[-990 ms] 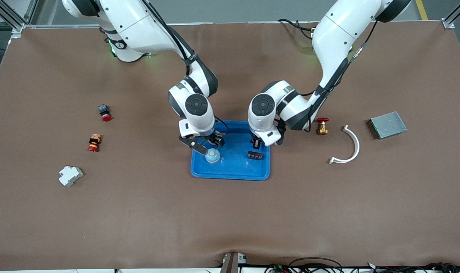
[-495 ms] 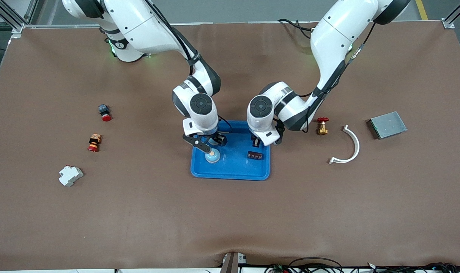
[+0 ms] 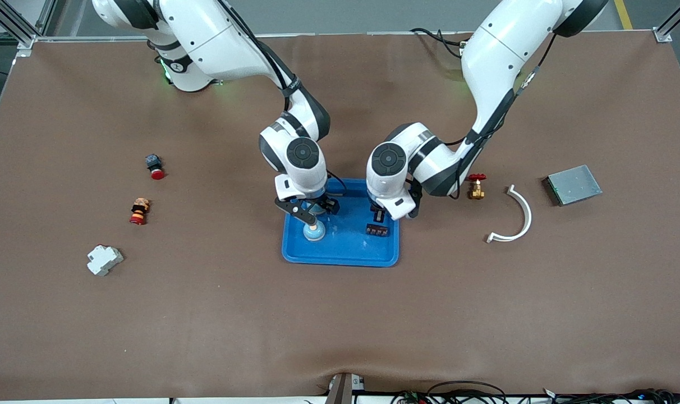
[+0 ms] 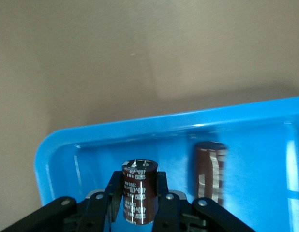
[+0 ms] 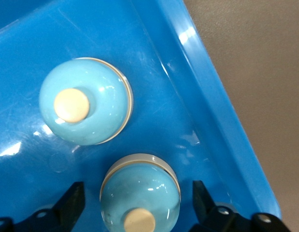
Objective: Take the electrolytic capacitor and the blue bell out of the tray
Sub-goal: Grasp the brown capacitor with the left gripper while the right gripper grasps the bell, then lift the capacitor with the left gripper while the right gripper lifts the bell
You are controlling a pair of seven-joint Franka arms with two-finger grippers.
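The left gripper (image 4: pixel 139 182) is squeezing the electrolytic capacitor (image 4: pixel 139 193) tight between its two fingers. It is holding the brown can upright by its sides so it should come straight up without tipping. The capacitor is inside the blue tray (image 4: pixel 154 123), near the corner toward the left arm's end. A second brown shape beside it is another capacitor lying in the tray. The right gripper (image 5: pixel 137 195) is hanging wide open around one blue bell (image 5: pixel 140 186), with a finger waiting on each side, not touching yet. That bell is sitting by the tray's edge, just beside a second bell (image 5: pixel 84 101).
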